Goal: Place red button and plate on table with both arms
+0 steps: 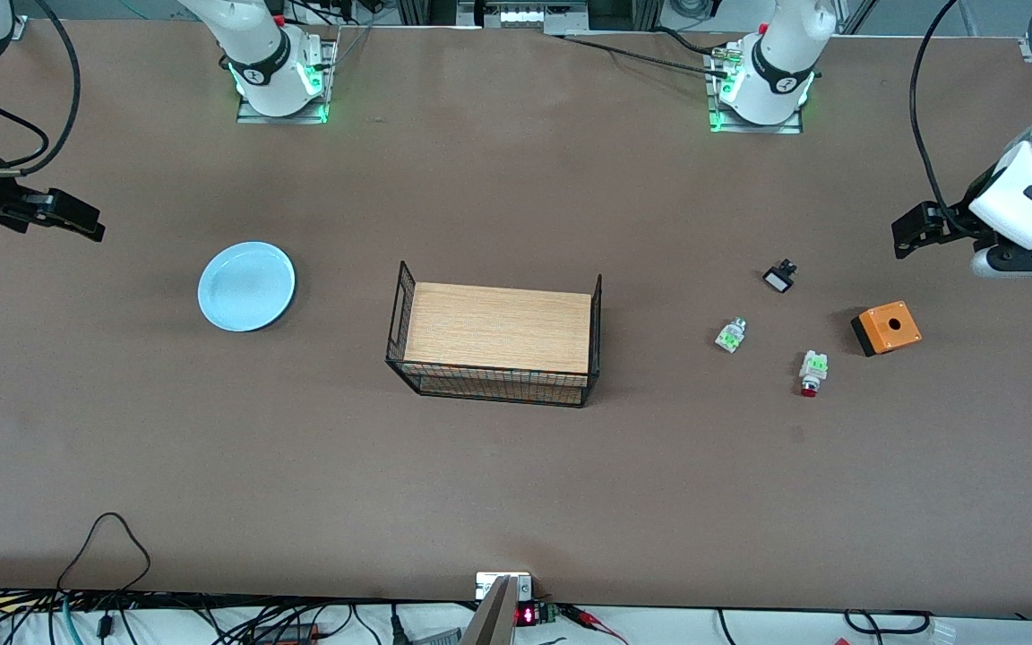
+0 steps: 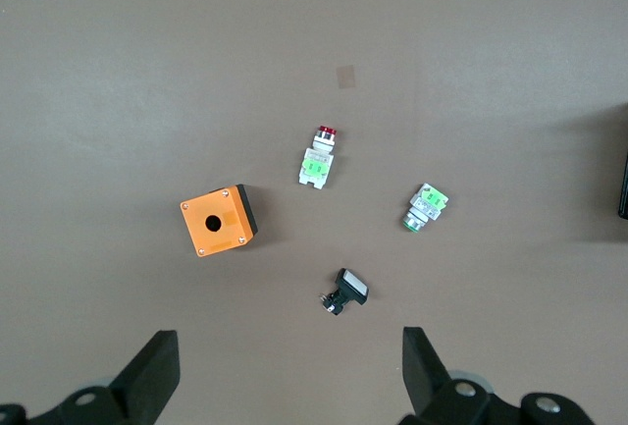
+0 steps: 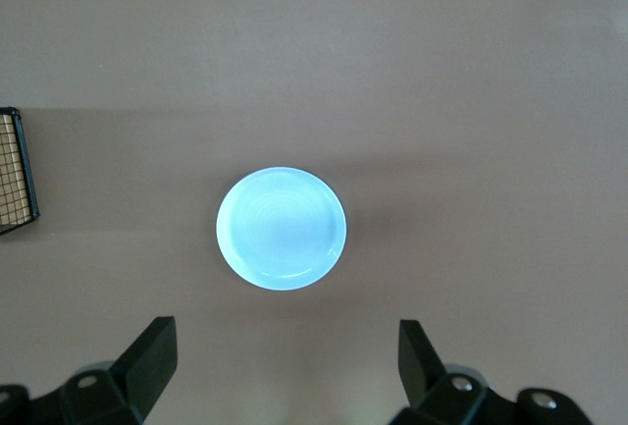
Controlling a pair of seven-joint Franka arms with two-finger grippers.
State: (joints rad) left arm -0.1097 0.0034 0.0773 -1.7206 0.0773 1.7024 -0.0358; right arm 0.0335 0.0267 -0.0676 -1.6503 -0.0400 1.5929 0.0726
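I see the bench (image 1: 516,502) with both arms held high at its ends, neither carrying anything. Basket stand (image 1: 496,336) sits mid-bench. From it, the plate (image 1: 246,286) lies at 9 o'clock toward the right arm's end, flat on the bench already. Right hand (image 1: 59,215) hangs over the bench at that end, fingers spread wide per right wrist view, plate (image 3: 281,229) centred ahead of them. Left hand (image 1: 915,235) hangs over the left arm's end, fingers likewise wide, empty. Orange box (image 1: 886,328) is the biggest of the small parts there. Red button (image 1: 812,373) lies on the bench at about 8 o'clock from that box, nearest the front cam of the cluster; long axis runs roughly 12-to-6, red cap at 6. My read: left arm is far nearer the button, so the pick is its job, w/ fingers closing across the short sides. Green-white part (image 1: 731,335) and black-white part (image 1: 779,276) sit close by, risk of mix-up.
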